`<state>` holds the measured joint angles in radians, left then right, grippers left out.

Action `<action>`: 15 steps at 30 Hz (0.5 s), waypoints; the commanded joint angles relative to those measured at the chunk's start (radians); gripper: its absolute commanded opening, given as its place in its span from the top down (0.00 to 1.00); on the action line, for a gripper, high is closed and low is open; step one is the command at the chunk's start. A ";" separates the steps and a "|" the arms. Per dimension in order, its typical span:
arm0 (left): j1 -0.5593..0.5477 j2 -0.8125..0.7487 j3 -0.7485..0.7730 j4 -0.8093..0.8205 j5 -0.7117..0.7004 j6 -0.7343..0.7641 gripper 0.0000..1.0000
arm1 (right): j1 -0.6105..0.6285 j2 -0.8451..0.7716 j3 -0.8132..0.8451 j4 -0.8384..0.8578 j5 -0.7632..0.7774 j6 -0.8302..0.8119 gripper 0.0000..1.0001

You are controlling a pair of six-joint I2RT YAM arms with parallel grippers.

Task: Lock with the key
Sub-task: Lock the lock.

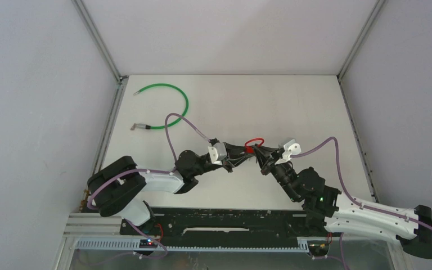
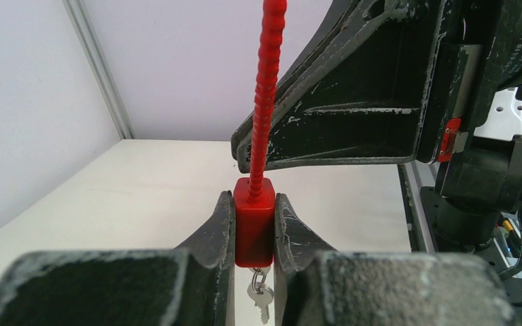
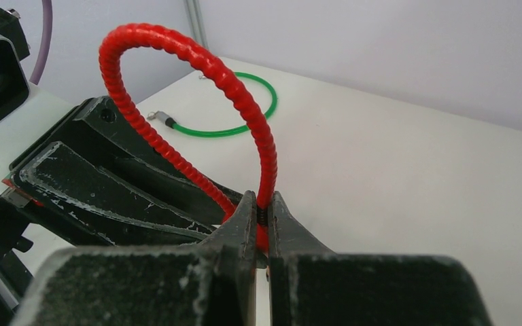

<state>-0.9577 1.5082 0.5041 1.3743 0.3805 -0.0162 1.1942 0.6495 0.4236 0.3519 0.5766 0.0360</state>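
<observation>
"Left wrist view, lower centre: what did your left claw [image 2: 254, 204] have?"
"I had it clamped narrow on the red lock body [image 2: 254, 227], one finger on each side. A small key [image 2: 262, 302] dangled on a ring just beneath it."
"And the right claw [image 3: 262, 204]?"
"I had it pinched shut on the red cable [image 3: 207, 66] near its end. The cable arched up in a loop towards the upper left of that frame."
"Where was all this?"
"Mid-frame in the top external view, my two claws met tip to tip over the surface [image 1: 292, 107]. A green cable [image 1: 187, 103] lay well apart, upper left."
</observation>
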 commanded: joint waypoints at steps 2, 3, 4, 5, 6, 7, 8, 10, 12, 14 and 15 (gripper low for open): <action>-0.009 -0.027 0.046 0.206 -0.032 0.024 1.00 | 0.090 0.035 -0.107 -0.093 -0.117 0.042 1.00; -0.009 -0.028 0.045 0.209 -0.033 0.023 1.00 | 0.098 0.026 -0.126 -0.072 -0.108 0.047 1.00; -0.009 -0.028 0.045 0.210 -0.035 0.023 1.00 | 0.107 0.012 -0.146 -0.052 -0.098 0.053 1.00; -0.009 -0.027 0.044 0.213 -0.035 0.022 1.00 | 0.115 -0.001 -0.167 -0.031 -0.086 0.061 1.00; -0.009 -0.026 0.043 0.216 -0.037 0.023 1.00 | 0.121 -0.015 -0.187 -0.011 -0.076 0.067 1.00; -0.009 -0.026 0.043 0.217 -0.037 0.024 1.00 | 0.128 -0.035 -0.202 0.009 -0.067 0.076 1.00; -0.009 -0.025 0.043 0.217 -0.037 0.023 1.00 | 0.133 -0.046 -0.216 0.020 -0.059 0.082 1.00; -0.009 -0.024 0.045 0.216 -0.038 0.023 1.00 | 0.138 -0.060 -0.237 0.033 -0.044 0.093 1.00; -0.009 -0.025 0.045 0.216 -0.039 0.024 1.00 | 0.145 -0.066 -0.249 0.040 -0.038 0.094 1.00; -0.009 -0.024 0.045 0.216 -0.039 0.024 1.00 | 0.151 -0.068 -0.261 0.058 -0.035 0.094 1.00; -0.009 -0.024 0.045 0.216 -0.040 0.024 1.00 | 0.153 -0.068 -0.268 0.065 -0.034 0.097 1.00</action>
<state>-0.9665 1.5188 0.5030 1.3128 0.4160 -0.0177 1.2881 0.5526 0.2245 0.5644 0.6891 0.0563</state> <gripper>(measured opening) 0.178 0.032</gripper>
